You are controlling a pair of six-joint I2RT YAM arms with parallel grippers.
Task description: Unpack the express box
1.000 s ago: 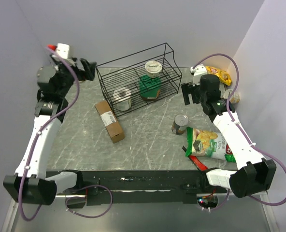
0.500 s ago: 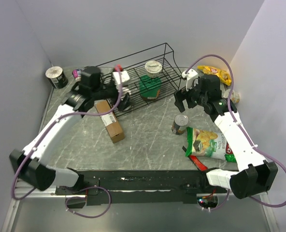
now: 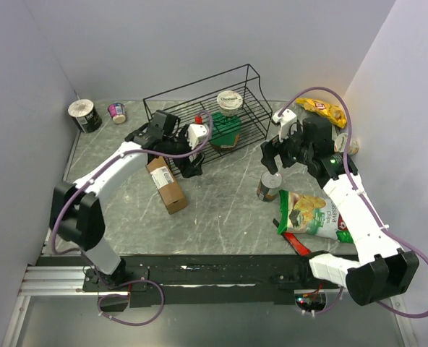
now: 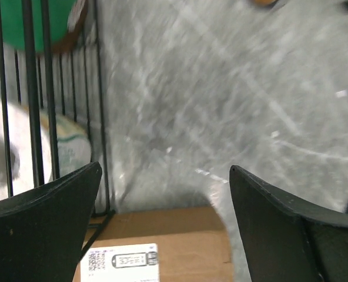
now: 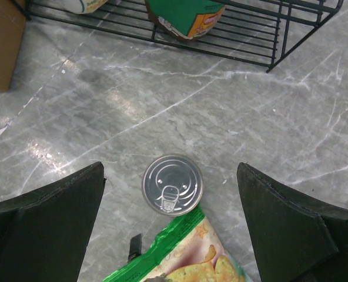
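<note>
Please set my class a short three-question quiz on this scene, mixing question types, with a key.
1. True or false: the express box lies on the table, outside the wire rack.
2. In the right wrist view, what sits between the fingers of the right gripper? A) tin can; B) banana; C) mug.
3. Fill in: the left gripper has its jaws ____.
Key: 1 true; 2 A; 3 open.
</note>
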